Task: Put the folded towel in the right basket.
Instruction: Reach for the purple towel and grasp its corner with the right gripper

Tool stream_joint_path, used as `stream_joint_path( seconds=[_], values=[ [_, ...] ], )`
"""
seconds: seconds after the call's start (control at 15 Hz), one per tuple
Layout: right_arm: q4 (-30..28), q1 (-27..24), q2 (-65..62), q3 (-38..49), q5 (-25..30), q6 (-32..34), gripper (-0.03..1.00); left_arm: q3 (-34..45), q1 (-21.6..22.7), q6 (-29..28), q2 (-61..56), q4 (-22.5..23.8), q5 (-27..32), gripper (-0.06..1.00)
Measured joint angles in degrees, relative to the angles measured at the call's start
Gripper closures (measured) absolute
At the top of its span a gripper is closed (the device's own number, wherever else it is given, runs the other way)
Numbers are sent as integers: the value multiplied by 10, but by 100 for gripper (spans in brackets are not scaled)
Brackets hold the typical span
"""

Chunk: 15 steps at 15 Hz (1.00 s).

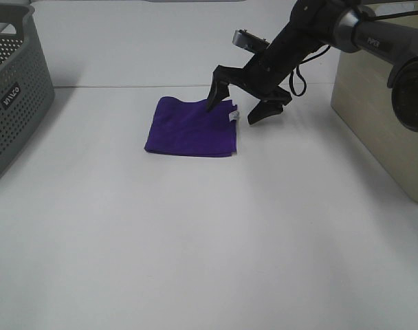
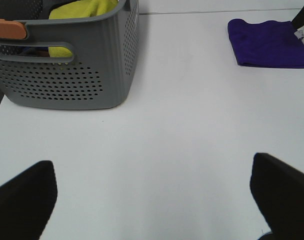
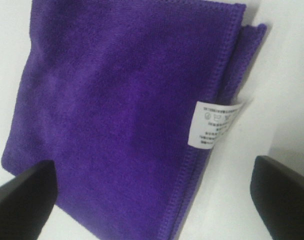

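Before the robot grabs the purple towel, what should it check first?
1. Right gripper open: ok, jaws spread wide.
2. Gripper over the towel edge with the white tag: ok, jaws straddle it.
3. Towel folded and flat: ok.
4. Room in the right basket: cannot tell, inside hidden.
5. Left gripper out of the way: ok, open near the grey basket.

Soft purple cloth towel (image 3: 117, 115), stitched hems

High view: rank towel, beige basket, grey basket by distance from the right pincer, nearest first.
1. Towel, centre, its edge right under the right pincer.
2. Beige basket, on the right.
3. Grey basket, far left.
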Motion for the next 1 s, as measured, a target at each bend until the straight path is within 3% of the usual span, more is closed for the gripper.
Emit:
stream_joint_path(
  seconds=[0.73, 1.0],
  values=[
    [8, 1, 23, -9, -24, 41, 7, 0, 0, 0, 0, -1, 0, -5],
    [28, 36, 47, -20, -42, 69, 13, 0, 0, 0, 0, -1, 0, -5]
  ],
)
